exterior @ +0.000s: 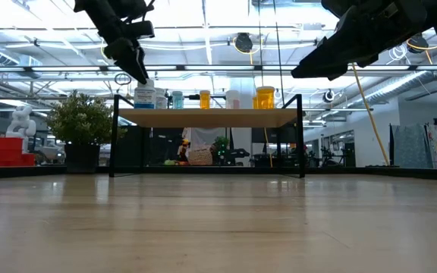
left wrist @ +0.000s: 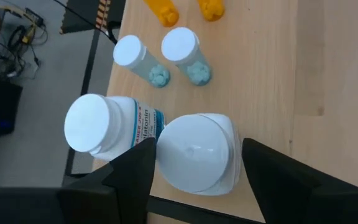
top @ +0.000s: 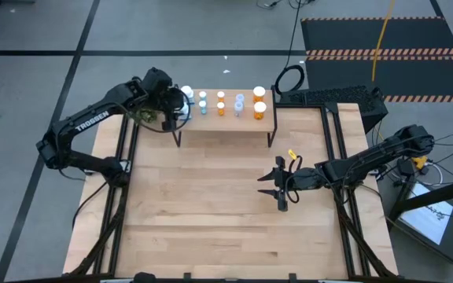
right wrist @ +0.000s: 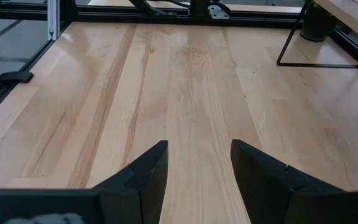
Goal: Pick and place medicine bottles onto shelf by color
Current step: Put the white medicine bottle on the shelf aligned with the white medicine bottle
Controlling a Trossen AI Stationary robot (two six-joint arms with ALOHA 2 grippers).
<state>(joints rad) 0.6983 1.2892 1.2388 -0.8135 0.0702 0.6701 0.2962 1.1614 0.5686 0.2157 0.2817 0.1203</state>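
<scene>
Nearing completion: high view, upper centre, shelf [top: 267, 119] carrying every visible bottle, tabletop bare; low view, labels unreadable; left wrist view, left gripper [left wrist: 194, 165] spread around white bottle [left wrist: 197, 152] standing on shelf, contact unclear; right wrist view, right gripper [right wrist: 199, 163] open, empty.

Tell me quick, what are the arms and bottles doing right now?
Left tool around a white bottle at the shelf's left end. Right tool open, empty, over bare table. Other bottles lined up on shelf. Nothing in the way.
</scene>
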